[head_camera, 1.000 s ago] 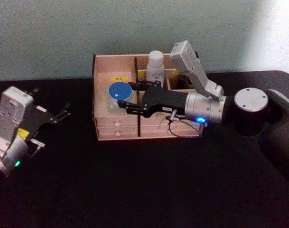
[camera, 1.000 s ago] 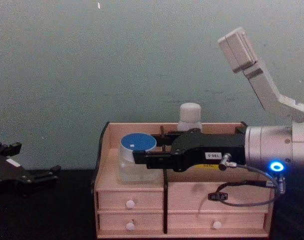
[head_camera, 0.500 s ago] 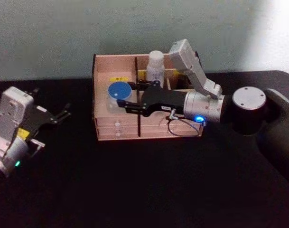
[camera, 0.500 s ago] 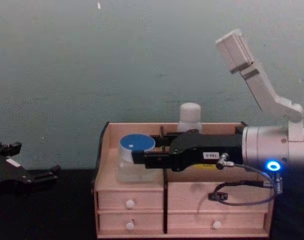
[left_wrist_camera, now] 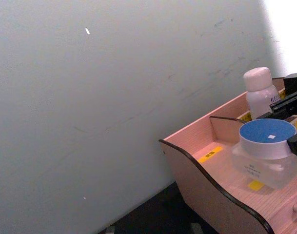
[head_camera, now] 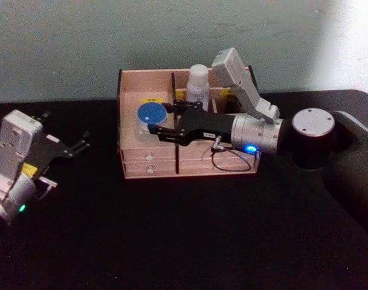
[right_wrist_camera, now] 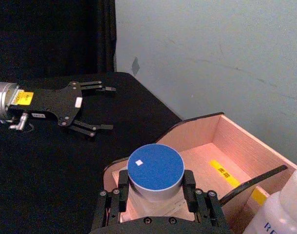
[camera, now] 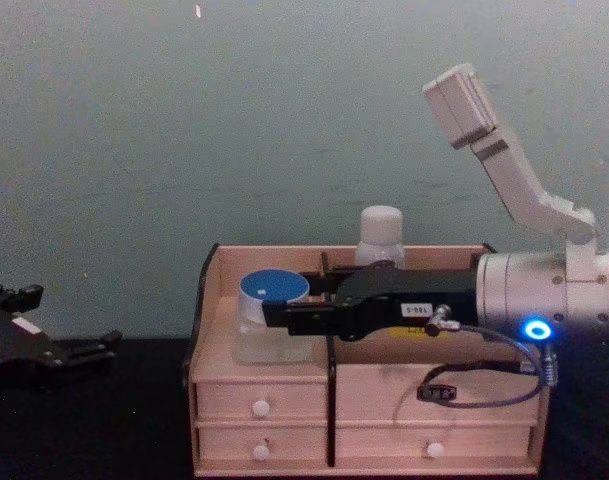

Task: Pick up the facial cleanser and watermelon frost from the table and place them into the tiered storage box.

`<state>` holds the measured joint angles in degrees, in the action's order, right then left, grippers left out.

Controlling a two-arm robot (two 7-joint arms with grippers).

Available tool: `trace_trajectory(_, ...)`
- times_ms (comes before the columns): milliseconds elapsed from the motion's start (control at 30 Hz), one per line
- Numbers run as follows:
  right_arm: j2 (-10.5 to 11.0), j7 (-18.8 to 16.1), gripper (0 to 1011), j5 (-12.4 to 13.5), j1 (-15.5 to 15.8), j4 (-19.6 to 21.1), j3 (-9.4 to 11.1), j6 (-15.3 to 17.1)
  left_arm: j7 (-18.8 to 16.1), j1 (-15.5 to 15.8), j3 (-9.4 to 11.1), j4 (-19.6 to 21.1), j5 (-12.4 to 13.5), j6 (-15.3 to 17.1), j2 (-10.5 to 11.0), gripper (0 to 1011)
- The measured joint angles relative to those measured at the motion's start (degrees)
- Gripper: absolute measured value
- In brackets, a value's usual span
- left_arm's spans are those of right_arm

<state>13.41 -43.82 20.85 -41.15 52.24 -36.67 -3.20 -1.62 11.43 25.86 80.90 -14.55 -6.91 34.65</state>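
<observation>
A clear jar with a blue lid (head_camera: 148, 113) sits in the left open compartment of the tiered storage box (head_camera: 141, 78), low on its floor. My right gripper (head_camera: 156, 118) reaches in from the right and is shut on the jar; in the right wrist view its fingers (right_wrist_camera: 187, 185) press both sides of the jar (right_wrist_camera: 154, 168). A white bottle (head_camera: 198, 87) stands upright in a rear compartment beside the divider. I cannot tell which of the two is the facial cleanser and which the watermelon frost. My left gripper (head_camera: 85, 141) rests open at the table's left, away from the box.
The box (camera: 214, 300) stands at the back of a black table against a pale wall, with small white-knobbed drawers (camera: 261, 408) facing me. A cable (camera: 484, 385) loops from the right wrist across the box front. Bare tabletop lies in front of the box.
The right arm has shifted very slightly to the left, at the same height, and the jar is in about the same place. The left arm has stayed put.
</observation>
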Motion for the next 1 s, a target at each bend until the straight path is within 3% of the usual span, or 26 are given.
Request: trace_trajectory(1000, -0.9, 0.3, 674, -0.3, -0.4, -1.9, 0.4, -0.1, 0.0, 0.0, 0.0, 0.0, 0.0, 0.0, 0.0, 1001)
